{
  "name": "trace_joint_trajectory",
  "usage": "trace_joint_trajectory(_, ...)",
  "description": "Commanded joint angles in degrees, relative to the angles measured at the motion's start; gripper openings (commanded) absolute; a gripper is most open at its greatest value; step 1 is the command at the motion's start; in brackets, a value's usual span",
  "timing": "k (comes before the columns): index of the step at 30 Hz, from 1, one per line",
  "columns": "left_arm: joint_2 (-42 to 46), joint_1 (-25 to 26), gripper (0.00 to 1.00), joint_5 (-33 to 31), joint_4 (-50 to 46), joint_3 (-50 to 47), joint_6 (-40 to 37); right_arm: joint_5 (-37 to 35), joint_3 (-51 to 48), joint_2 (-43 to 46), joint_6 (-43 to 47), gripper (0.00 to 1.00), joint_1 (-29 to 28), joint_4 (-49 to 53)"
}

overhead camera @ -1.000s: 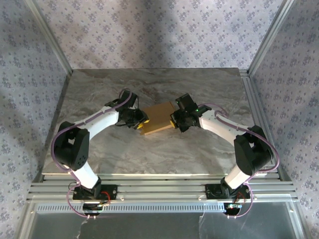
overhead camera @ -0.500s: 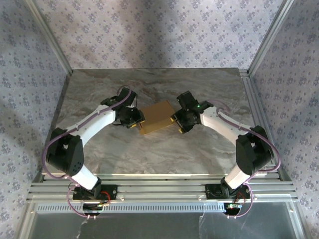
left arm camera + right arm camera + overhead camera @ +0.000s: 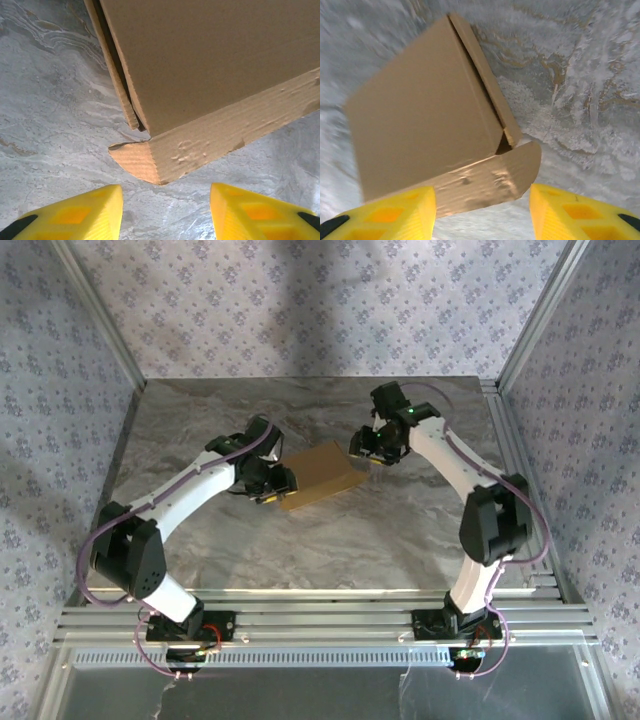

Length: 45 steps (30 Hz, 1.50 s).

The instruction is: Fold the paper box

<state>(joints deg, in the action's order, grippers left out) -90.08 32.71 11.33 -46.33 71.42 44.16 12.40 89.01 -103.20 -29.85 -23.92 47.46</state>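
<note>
Left arm [image 3: 190,490]: reaching from the lower left of the top view toward centre, stretched out about as far as a second ago.
Left gripper [image 3: 268,488]: at the left end of the box, about where it was before; jaws spread, nothing between them, box corner just ahead in the wrist view [image 3: 166,210].
Paper box [image 3: 318,476]: centre of the table [image 3: 200,420], lying flat as a shallow box with the lid down; hardly moved since the earlier frame.
Rounded tab [image 3: 135,157]: sticking out loose at the near corner, lower centre of the left wrist view, not tucked in.
Second rounded tab [image 3: 522,162]: jutting from the corner right of centre in the right wrist view, small gap above it.
Right gripper [image 3: 368,450]: a second ago pressed against the right end of the box, now pulled up and toward the upper right, near the far right corner; jaws released and wide, holding nothing [image 3: 482,210]; view blurred, so seemingly still travelling.
Meaning for the task: both grips let go but the box's front flap stands outward, so probably not yet finished, with the two loose tabs as likely leftovers.
</note>
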Motion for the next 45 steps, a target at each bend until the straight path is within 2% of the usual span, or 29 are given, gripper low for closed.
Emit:
trace_joint_trajectory(1, -2.71, 1.31, 0.49, 0.83, -0.67, 0.55, -0.47, -1.88, 2.63, -2.65, 10.41, 0.53, -1.58, 6.53)
trace_joint_trajectory(4, -4.16, 2.29, 0.49, -0.46, -0.81, 0.27, -1.28, -3.82, 3.01, -4.96, 13.78, 0.55, -2.19, 7.18)
trace_joint_trajectory(9, -4.29, 2.38, 0.51, -1.66, 2.85, -1.84, -0.77, 0.21, 2.92, -7.25, 16.84, 0.58, -2.26, 6.44)
trace_joint_trajectory(13, -5.57, 2.18, 0.52, 0.01, 6.53, -2.66, 0.89, 3.21, 3.27, -8.41, 16.2, 0.58, -2.03, 5.01)
trace_joint_trajectory(28, -8.18, 2.21, 0.44, 2.24, 9.94, -2.52, 2.02, 4.26, 4.19, -10.31, 15.43, 0.52, -2.61, 5.71)
trace_joint_trajectory(45, -7.05, 0.39, 0.41, 5.64, 14.06, -5.81, 6.45, 3.27, 5.84, -12.41, 15.13, 0.49, -2.53, 8.58)
